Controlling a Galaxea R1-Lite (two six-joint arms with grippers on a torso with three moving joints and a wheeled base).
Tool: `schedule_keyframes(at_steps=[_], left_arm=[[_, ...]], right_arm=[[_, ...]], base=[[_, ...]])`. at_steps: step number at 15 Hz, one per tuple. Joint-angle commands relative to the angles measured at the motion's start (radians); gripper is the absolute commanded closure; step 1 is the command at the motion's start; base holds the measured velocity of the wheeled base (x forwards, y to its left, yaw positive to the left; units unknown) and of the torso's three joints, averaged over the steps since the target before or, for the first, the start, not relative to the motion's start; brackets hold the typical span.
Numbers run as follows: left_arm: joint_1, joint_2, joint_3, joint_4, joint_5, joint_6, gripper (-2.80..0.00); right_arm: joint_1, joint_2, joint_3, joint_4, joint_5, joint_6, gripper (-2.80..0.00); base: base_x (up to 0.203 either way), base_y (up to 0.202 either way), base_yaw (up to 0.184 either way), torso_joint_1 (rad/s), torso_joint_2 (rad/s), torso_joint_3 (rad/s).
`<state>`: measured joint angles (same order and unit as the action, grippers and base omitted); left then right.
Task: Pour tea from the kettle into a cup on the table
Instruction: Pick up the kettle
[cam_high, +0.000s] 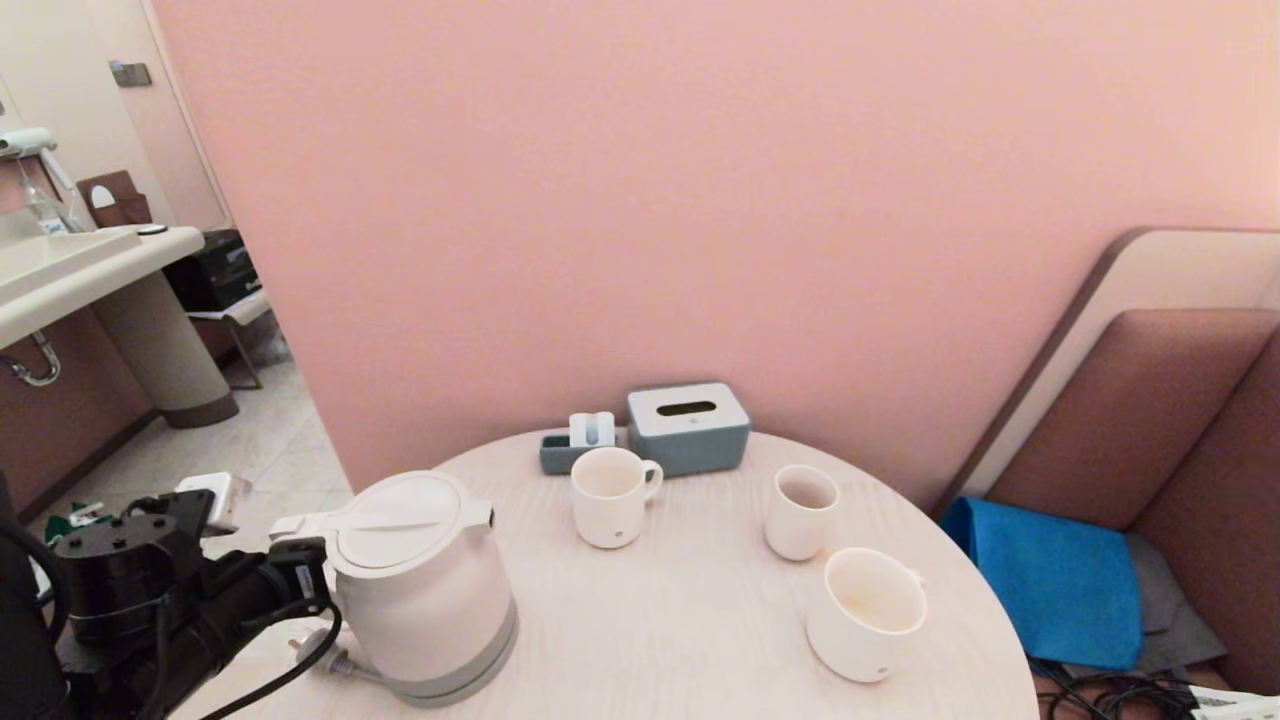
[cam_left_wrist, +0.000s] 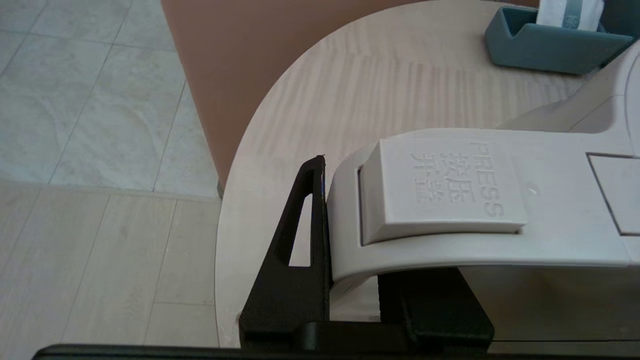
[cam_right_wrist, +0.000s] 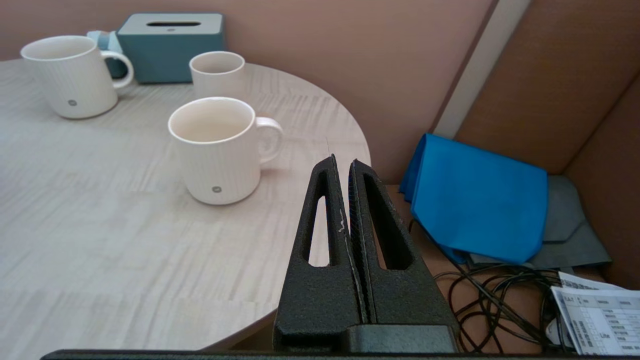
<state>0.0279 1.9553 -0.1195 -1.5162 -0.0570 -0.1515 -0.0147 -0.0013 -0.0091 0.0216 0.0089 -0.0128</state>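
**Left gripper clamped on the kettle handle**

While the large white plastic kettle (cam_high: 425, 585) with its grey bottom band stands upright near the left edge of the round pale wood-grain table (cam_high: 690, 620), the left gripper (cam_high: 300, 580) is closed narrowly around its white loop handle (cam_left_wrist: 350, 240). Only the left wrist view shows this grip closely: one black finger (cam_left_wrist: 300, 240) presses the handle's outer face, the other sits under its arch, just below the raised "PRESS" lid button (cam_left_wrist: 440, 187).

The wide cream-white cup (cam_high: 866, 614) stands well apart at the table's right side, with a small handleless tumbler (cam_high: 801, 511) and a straight-sided handled mug (cam_high: 612, 495) farther back. The right wrist view looks into the cup, where a pale film lies at the bottom. It also shows the right gripper (cam_right_wrist: 345, 165) beside the table's edge, fingers pressed together, holding nothing.

A grey-blue tissue box (cam_high: 688, 427) sits by the wall.
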Motion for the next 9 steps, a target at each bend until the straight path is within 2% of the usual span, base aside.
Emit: schedule_keyframes(at_steps=[1,9], left_arm=[[0.000,-0.017,-0.020,-0.054,0.000,-0.003,0.00],[-0.024,-0.111,-0.057,-0.054,0.006,-0.002,0.00]], right_arm=[[-0.001,0.001,0.000,0.000,0.000,0.000,0.00],[0.000,0.001,0.000,0.000,0.000,0.000,0.00]], base=[[0.000,0.000,0.000,0.000,0.00,0.000],[0.000,0.000,0.000,0.000,0.00,0.000]])
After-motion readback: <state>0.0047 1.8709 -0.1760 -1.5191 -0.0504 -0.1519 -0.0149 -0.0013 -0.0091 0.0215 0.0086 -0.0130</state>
